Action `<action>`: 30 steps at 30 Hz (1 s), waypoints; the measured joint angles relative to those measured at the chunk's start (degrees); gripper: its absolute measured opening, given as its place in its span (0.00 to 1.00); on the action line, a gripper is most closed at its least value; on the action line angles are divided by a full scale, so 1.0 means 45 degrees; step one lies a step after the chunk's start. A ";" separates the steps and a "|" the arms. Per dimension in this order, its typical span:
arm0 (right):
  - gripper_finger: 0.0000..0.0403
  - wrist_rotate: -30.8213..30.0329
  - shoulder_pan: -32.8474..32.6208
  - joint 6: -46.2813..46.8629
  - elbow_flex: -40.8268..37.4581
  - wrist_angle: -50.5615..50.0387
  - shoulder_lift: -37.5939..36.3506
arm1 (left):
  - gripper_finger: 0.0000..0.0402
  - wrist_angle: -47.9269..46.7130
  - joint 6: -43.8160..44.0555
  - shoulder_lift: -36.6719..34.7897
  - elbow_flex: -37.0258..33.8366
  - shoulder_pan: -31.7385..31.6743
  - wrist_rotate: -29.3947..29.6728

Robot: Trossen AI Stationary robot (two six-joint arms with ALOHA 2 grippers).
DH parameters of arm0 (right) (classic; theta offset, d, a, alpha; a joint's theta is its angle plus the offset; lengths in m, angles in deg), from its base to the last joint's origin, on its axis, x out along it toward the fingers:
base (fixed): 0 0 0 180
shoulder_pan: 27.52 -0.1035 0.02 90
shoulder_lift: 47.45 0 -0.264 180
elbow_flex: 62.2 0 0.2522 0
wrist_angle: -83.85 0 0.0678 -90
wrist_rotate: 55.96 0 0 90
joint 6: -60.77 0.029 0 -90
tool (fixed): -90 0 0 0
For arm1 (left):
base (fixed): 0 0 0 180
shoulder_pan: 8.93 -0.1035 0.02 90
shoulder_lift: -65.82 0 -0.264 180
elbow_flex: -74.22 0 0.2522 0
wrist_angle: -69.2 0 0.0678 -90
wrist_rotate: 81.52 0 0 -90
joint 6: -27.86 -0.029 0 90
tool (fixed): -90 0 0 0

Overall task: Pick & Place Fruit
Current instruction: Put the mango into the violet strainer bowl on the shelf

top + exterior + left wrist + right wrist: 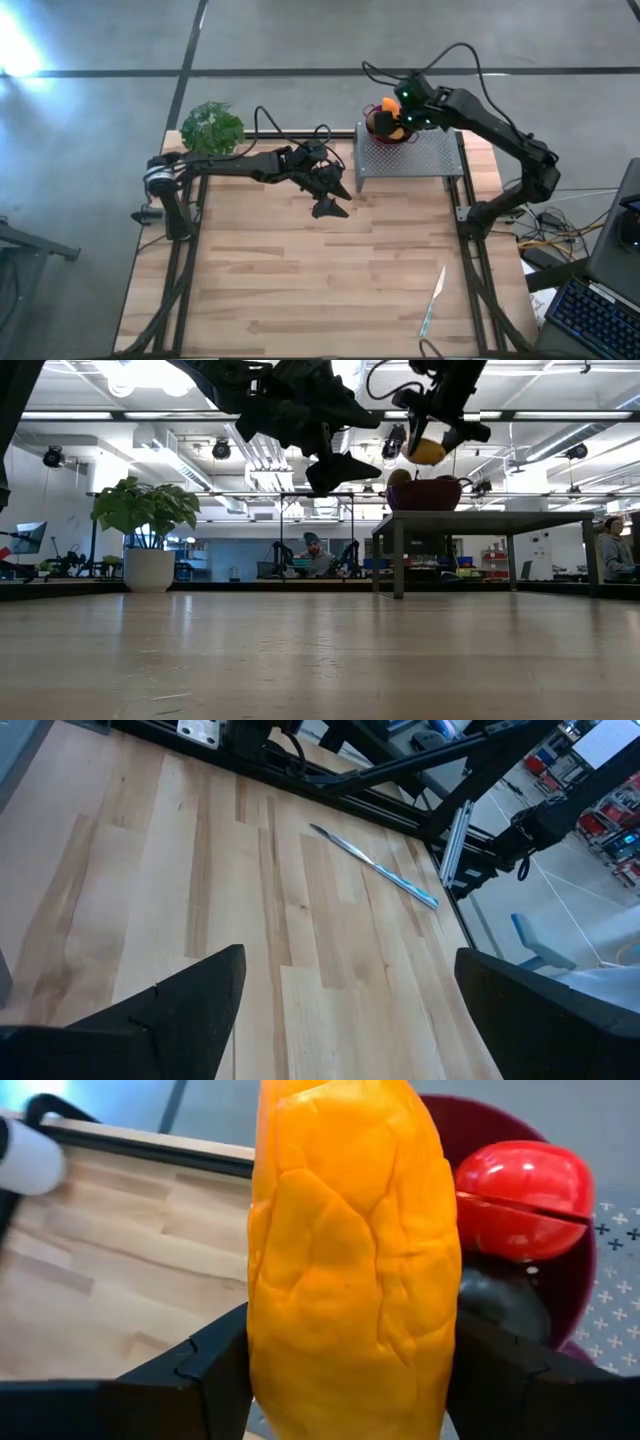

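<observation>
Oblong orange fruit piece (352,1260) filled the right wrist view, pinched betw. both dark fingers (200,1370) of right gripper (400,118): jaws partly closed, pressing on fruit's two sides, fruit upright. Hung just above dark red bowl (575,1260); in low view seen as yellow-orange lump (428,452) clear of bowl rim (424,493), not touching. Inside bowl, right beside held piece: red fruit w/ a slit (520,1198), dark round plum (505,1305) below it. Couldn't tell what else lay in bowl.

Bowl sat on perforated grey metal stand (410,155), at stand's far-left corner in high view; stand raised on legs over wooden table (320,270), at table's far right part.

Left gripper (330,195) hovered above table, just left of stand, well apart from bowl. Jaws spread wide, nothing betw. them; only bare wood seen betw. fingers (190,1010) in left wrist view.

Slim pale knife (432,300) lay flat on table, well nearer than stand, toward right edge. Green leafy plant (212,127) stood at table's far-left corner, well left of stand. People (313,555) seated in room beyond table, far behind stand.
</observation>
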State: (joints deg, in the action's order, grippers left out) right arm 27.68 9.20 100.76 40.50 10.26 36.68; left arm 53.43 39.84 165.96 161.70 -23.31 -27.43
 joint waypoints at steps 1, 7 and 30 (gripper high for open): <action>0.62 0.0012 0.0069 0.0013 -0.0004 0.0010 0.0084 | 0.91 -0.0004 0.0005 0.0000 0.0000 0.0001 -0.0004; 0.60 0.0104 0.0373 0.0065 -0.0015 0.0005 0.0353 | 0.91 -0.0011 0.0005 0.0000 0.0000 0.0001 -0.0004; 0.63 -0.0622 0.0868 -0.0030 -0.0047 -0.0656 0.0448 | 0.91 0.0118 0.0092 0.0000 -0.0005 0.0001 -0.0004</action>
State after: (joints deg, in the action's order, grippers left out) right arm 24.88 13.11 100.63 40.29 7.31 38.70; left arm 53.96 40.26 165.96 161.67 -23.31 -27.45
